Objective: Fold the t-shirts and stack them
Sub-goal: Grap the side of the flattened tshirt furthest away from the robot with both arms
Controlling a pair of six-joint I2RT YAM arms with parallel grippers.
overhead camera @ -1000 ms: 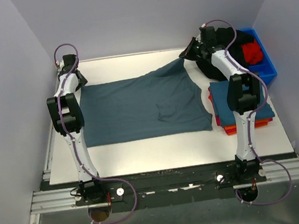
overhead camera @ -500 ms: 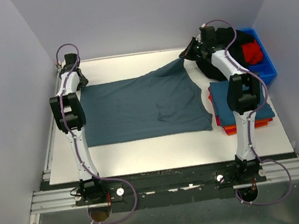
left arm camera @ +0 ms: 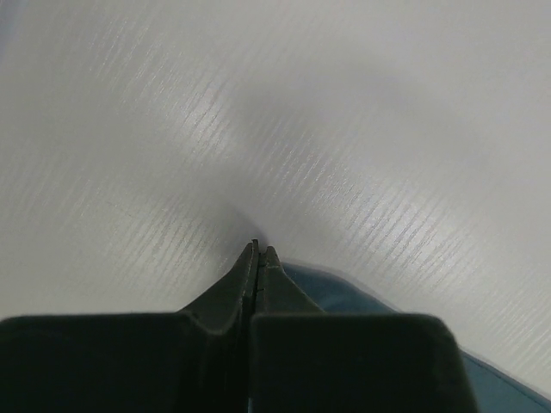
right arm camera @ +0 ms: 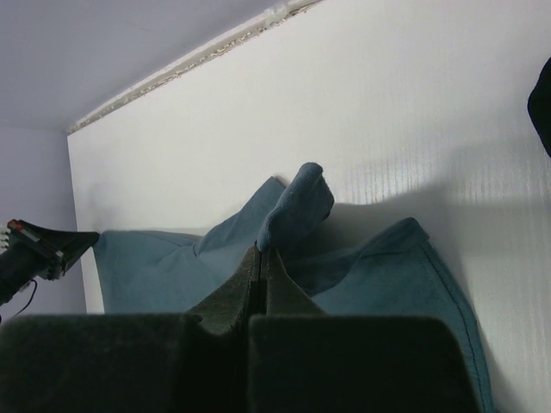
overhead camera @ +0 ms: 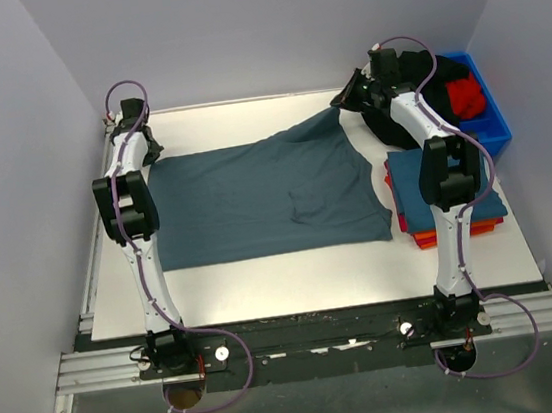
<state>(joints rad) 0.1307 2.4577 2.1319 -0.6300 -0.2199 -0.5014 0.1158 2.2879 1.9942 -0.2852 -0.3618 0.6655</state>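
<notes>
Top external view has the slate teal t-shirt [overhead camera: 255, 201] spread flat across the middle of the white table [overhead camera: 264, 273], its far right corner pulled up off the surface into a peak. The right gripper [overhead camera: 337, 106] is at that peak; in the right wrist view its jaws are pressed together with a fold of the teal cloth clamped between them and standing up past the tips. The left gripper [overhead camera: 152, 147] sits low at the shirt's far left corner. In the left wrist view its jaws are closed tight, tips down on the bare table, with the teal edge just beside them on the right; whether any cloth is caught between them cannot be told. Right of the spread shirt lies a stack of folded t-shirts [overhead camera: 446, 196], blue on top with red and orange edges showing beneath. Beyond it, the blue bin [overhead camera: 493, 124] holds a red t-shirt [overhead camera: 465, 95] and a black t-shirt [overhead camera: 446, 73].
</notes>
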